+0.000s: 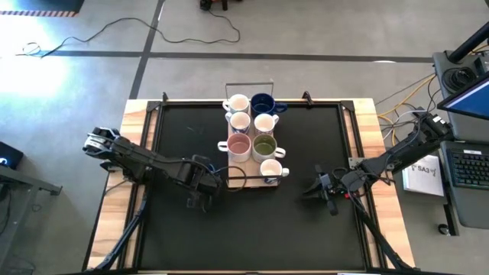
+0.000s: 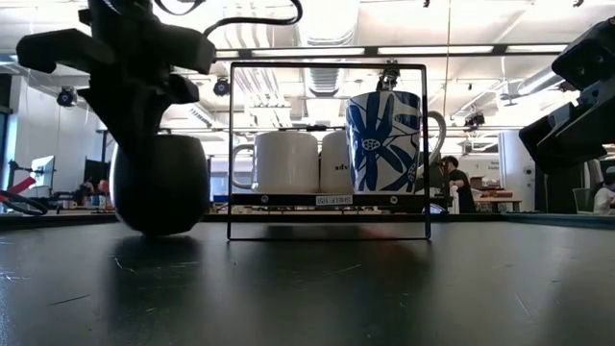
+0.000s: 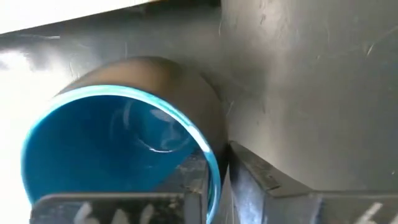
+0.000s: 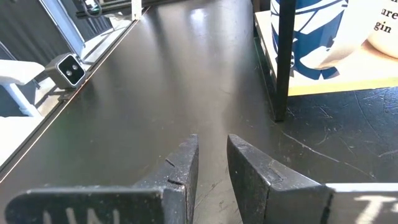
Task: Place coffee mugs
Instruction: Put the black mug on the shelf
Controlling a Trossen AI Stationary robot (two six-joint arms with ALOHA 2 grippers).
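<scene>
The left end effector (image 3: 211,186) grips a dark mug's (image 3: 124,143) rim, its blue inside visible only from the wrist; the right end effector (image 4: 211,168) hangs slightly open.

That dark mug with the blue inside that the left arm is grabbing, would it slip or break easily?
The dark mug looks glazed and glossy, so it may be slippery against the left gripper. It seems to be rigid ceramic and would probably chip if dropped. Its rounded belly suggests it would roll if tipped over.
</scene>
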